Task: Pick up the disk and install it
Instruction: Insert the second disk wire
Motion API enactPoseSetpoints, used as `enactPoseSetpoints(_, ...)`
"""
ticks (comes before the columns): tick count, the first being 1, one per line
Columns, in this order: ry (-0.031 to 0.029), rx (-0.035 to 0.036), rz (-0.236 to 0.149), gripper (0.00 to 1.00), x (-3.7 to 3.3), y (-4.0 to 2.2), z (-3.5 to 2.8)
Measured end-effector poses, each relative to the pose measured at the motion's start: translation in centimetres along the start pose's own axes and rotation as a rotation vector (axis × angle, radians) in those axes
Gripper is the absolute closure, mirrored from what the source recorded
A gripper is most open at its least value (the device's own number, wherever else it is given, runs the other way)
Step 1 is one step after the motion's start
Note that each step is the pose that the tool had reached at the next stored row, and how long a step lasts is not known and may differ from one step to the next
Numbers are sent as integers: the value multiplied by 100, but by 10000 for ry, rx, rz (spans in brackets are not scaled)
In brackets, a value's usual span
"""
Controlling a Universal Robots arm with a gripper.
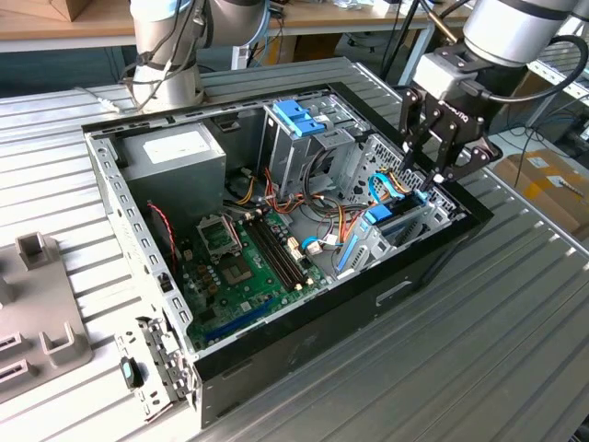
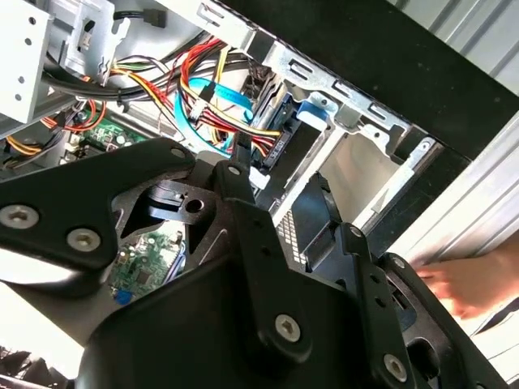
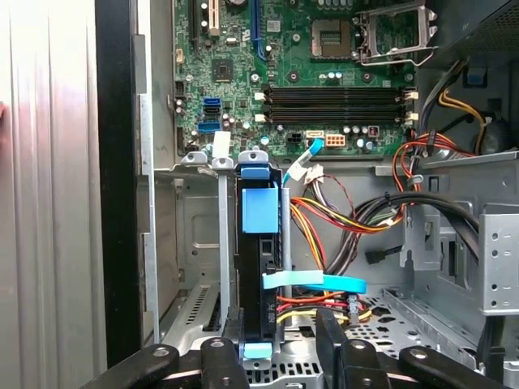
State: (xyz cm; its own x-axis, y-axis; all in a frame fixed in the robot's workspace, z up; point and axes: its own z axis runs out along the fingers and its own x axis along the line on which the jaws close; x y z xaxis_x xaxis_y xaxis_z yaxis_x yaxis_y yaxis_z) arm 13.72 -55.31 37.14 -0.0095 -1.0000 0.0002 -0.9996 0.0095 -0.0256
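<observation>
Gripper (image 3: 280, 344) above the seated disk (image 3: 261, 267).
Jaws apart, holding nothing; installing looks nearly done; withdrawal needs a straight lift.

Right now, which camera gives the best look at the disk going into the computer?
The first wrist view: the disk stands on edge in its metal bay, blue rails plain, just beyond the gripper. The exterior view shows it small, below the gripper. The second wrist view catches a blue-edged sliver behind black linkage.
</observation>
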Motion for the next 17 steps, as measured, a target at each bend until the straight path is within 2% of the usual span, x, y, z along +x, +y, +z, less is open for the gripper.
enactPoseSetpoints(2, 4, 0, 0, 52, 0, 0, -7)
enactPoseSetpoints(4, 6, 0, -1, 52, 0, 37, -9)
enactPoseSetpoints(9, 4, 0, 0, 52, 2, 219, -8)
enactPoseSetpoints(17, 4, 0, 0, 52, 2, 234, -8)
